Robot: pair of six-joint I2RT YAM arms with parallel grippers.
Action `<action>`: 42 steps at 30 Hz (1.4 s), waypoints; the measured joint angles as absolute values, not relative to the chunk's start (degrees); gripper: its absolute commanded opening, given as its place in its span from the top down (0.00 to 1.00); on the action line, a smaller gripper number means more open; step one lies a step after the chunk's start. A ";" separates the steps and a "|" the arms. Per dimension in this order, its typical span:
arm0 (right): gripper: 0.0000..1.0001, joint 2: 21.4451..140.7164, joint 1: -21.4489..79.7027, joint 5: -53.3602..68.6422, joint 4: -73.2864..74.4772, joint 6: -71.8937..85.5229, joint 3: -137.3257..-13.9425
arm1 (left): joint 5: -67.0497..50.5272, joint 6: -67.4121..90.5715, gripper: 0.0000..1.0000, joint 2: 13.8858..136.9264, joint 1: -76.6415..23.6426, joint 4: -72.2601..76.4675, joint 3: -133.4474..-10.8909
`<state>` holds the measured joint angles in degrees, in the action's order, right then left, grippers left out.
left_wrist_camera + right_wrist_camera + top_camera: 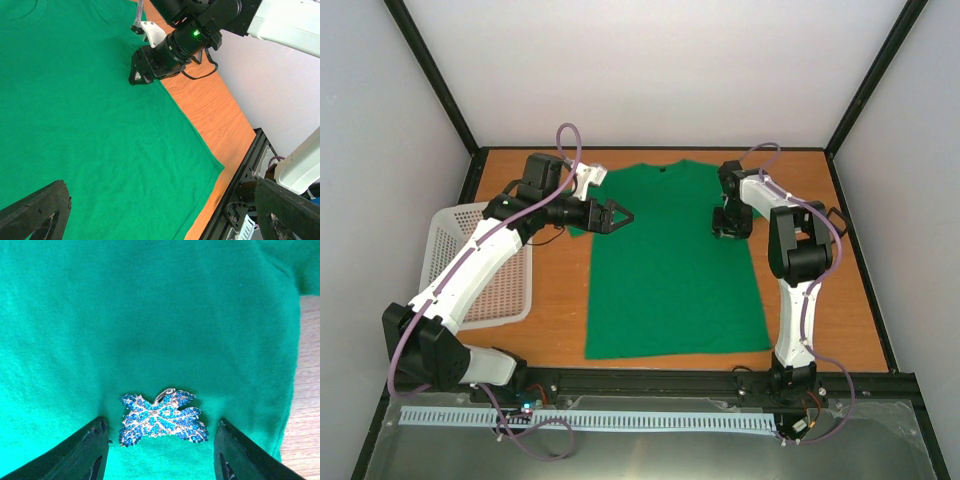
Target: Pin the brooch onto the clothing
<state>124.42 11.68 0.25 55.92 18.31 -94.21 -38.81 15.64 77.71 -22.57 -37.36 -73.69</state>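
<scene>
The clothing, a bright green T-shirt (pixel 670 280), lies flat on the wooden table, neckline away from the arms. The brooch (pixel 162 420), a small silvery leaf shape set with blue stones, rests on the shirt (pixel 150 315). My right gripper (pixel 161 425) stands open around it, with a gap of green cloth on each side. In the top view that gripper (pixel 730 228) points down at the shirt's right chest and hides the brooch. My left gripper (pixel 620 215) hovers open and empty over the shirt's left shoulder. Its camera looks across the shirt (pixel 90 125) at the right gripper (pixel 137 75).
A white mesh basket (pixel 480 270) sits left of the shirt, under the left arm. A black frame rail (pixel 720 380) runs along the near table edge. Pale walls close in the back and sides. Bare wood (pixel 820 280) shows right of the shirt.
</scene>
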 measured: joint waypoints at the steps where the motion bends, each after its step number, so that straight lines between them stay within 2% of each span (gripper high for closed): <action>1: 0.41 124.36 11.60 0.32 55.83 18.31 -94.15 | -38.81 15.64 0.00 77.71 -22.57 -37.36 -73.69; 7: 0.45 124.31 11.42 -0.16 55.70 17.41 -94.06 | -38.83 15.64 0.00 77.71 -22.57 -37.36 -73.69; 18: 0.59 124.64 11.22 -0.43 56.45 15.86 -94.72 | -38.83 15.64 0.00 77.71 -22.57 -37.36 -73.69; 32: 0.63 122.80 10.90 -0.19 58.76 13.74 -96.77 | -37.50 15.57 0.00 77.71 -22.57 -37.91 -73.80; 37: 0.64 116.97 10.90 6.79 56.99 11.55 -94.00 | -35.86 15.59 0.00 78.13 -22.57 -38.92 -74.94; 42: 0.65 106.34 11.44 23.75 51.94 9.39 -84.44 | -37.32 14.55 0.04 76.29 -22.55 -32.53 -71.61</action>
